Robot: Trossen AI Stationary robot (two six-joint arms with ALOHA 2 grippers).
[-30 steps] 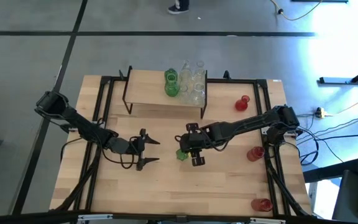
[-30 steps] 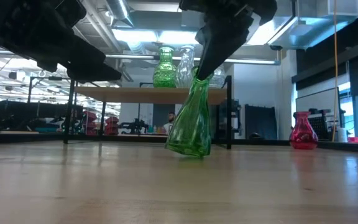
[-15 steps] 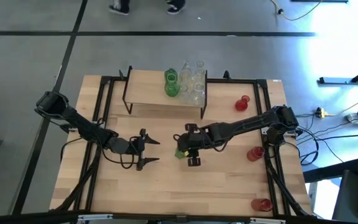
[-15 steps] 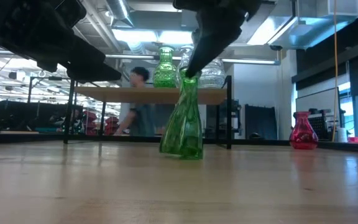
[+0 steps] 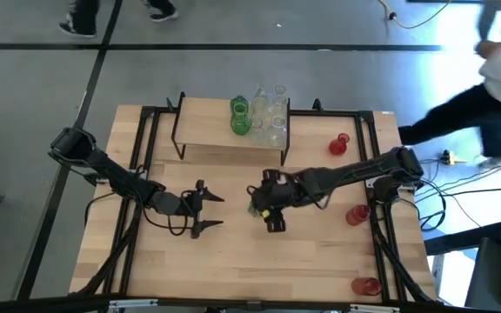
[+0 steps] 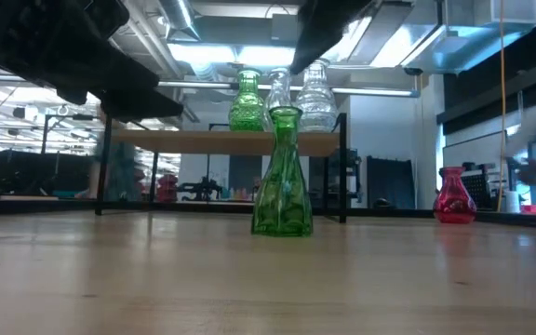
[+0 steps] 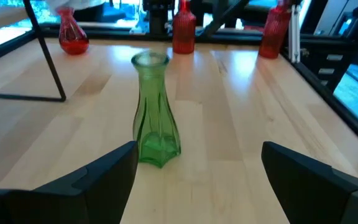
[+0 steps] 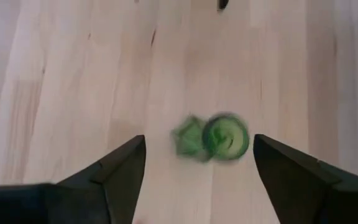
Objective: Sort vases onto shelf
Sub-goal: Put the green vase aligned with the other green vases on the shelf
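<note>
Low view: green vase [image 6: 282, 174] stands upright on the table [image 6: 268, 279], in front of the shelf [image 6: 221, 141], free of any grip. Right gripper [image 8: 194, 165] hangs above its mouth, fingers spread, holding nothing. Left gripper [image 7: 197, 168] faces it from nearby, also open and empty. Risk: a low or off-centre descent clips the narrow neck and tips the glass. Further back, shelf vases [image 5: 259, 117] crowd one end, so placing there could knock a neighbour. Red vases [image 5: 355, 213] wait at the right.
</note>
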